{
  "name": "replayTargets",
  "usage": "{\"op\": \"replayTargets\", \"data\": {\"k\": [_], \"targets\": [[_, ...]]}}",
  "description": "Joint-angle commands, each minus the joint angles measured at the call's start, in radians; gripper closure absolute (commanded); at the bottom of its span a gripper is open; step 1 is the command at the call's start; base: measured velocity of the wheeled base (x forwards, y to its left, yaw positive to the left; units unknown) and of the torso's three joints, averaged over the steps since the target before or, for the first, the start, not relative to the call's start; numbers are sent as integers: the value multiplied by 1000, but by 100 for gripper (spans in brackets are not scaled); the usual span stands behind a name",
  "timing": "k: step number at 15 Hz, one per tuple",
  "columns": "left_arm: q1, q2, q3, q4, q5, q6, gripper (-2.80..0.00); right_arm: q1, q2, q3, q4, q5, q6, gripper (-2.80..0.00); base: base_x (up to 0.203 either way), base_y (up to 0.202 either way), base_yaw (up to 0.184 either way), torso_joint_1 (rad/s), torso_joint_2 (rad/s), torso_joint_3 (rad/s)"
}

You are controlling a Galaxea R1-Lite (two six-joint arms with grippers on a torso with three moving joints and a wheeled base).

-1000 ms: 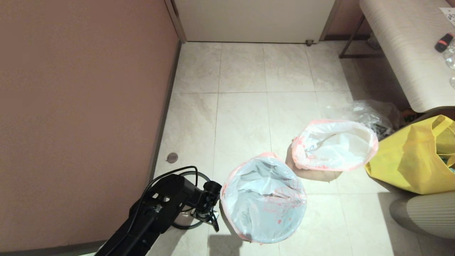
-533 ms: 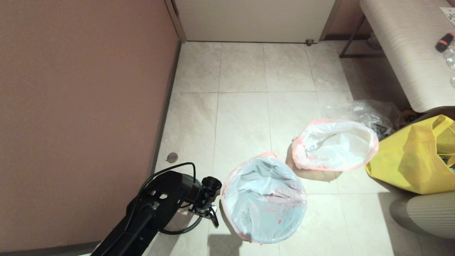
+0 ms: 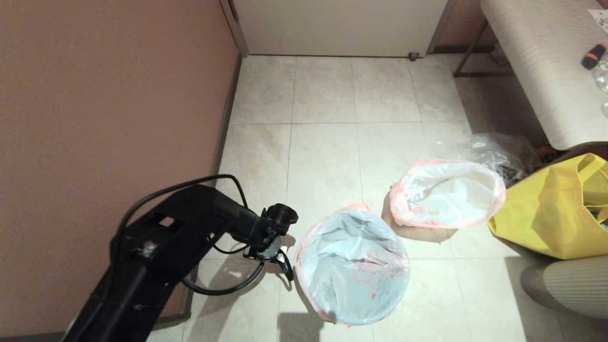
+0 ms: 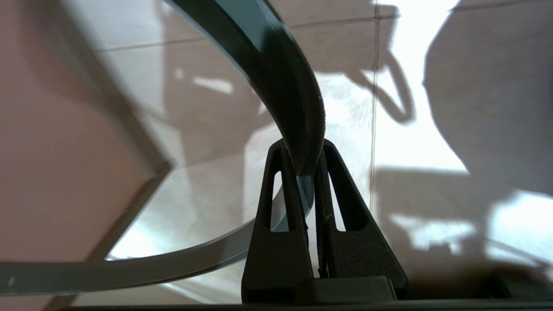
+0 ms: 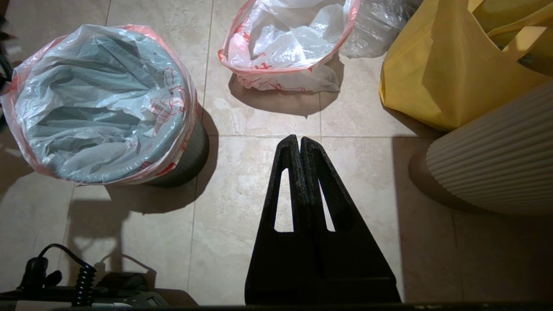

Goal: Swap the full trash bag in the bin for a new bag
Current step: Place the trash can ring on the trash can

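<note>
Grey plastic ring (image 4: pixel 298 108) is clamped in the left gripper (image 3: pixel 285 266) just beside the small dark bin (image 5: pixel 192 151), whose thin pink-rimmed new bag (image 3: pixel 351 268) may slip inward if the ring lands crooked; the right gripper (image 5: pixel 300 144) hangs closed, empty.

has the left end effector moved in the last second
Yes. The left end effector, shut on the grey ring, has risen and shifted farther from the robot, judged against the bin.

Matte black left arm (image 3: pixel 156 247), looped black cable (image 3: pixel 223 285), slotted triangular jaws
</note>
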Motion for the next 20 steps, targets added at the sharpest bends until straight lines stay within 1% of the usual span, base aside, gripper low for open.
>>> {"op": "replayTargets", "data": {"k": [1, 3, 5, 7, 8, 9, 10, 11, 12, 14, 15, 17, 18, 19, 20], "targets": [[-26, -261, 111, 4, 8, -4, 0, 0, 1, 0, 0, 0, 0, 0, 0, 0, 0, 0, 0, 0], [-72, -489, 211, 32, 14, -10, 0, 0, 1, 0, 0, 0, 0, 0, 0, 0, 0, 0, 0, 0], [-137, -705, 263, 94, -3, -13, 0, 0, 1, 0, 0, 0, 0, 0, 0, 0, 0, 0, 0, 0], [-226, -882, 269, 182, -41, -26, 0, 0, 1, 0, 0, 0, 0, 0, 0, 0, 0, 0, 0, 0], [-288, -954, 250, 242, -66, -55, 0, 0, 1, 0, 0, 0, 0, 0, 0, 0, 0, 0, 0, 0], [-353, -1023, 208, 318, -130, -105, 0, 0, 1, 0, 0, 0, 0, 0, 0, 0, 0, 0, 0, 0], [-390, -1071, 169, 384, -265, -147, 0, 0, 1, 0, 0, 0, 0, 0, 0, 0, 0, 0, 0, 0], [-411, -1099, 141, 430, -399, -174, 0, 0, 1, 0, 0, 0, 0, 0, 0, 0, 0, 0, 0, 0], [-426, -1123, 120, 463, -498, -204, 0, 0, 1, 0, 0, 0, 0, 0, 0, 0, 0, 0, 0, 0], [-428, -1107, 95, 467, -689, -271, 0, 0, 1, 0, 0, 0, 0, 0, 0, 0, 0, 0, 0, 0], [-423, -1081, 89, 446, -804, -290, 0, 0, 1, 0, 0, 0, 0, 0, 0, 0, 0, 0, 0, 0], [-392, -1031, 85, 341, -1069, -342, 0, 1, 1, 0, 0, -1, 0, 0, 0, 0, 0, 0, 0, 0], [-352, -994, 86, 258, -1245, -391, 0, 1, 1, 0, 0, -1, 0, 0, 0, 0, 0, 0, 0, 0], [-302, -943, 91, 141, -1412, -449, 0, 0, 1, 0, 0, -1, 0, 0, 0, 0, 0, 0, 0, 0], [-272, -906, 112, -14, -1511, -504, 0, 0, 1, 0, 0, -1, 0, 0, 0, 0, 0, 0, 0, 0]]}}
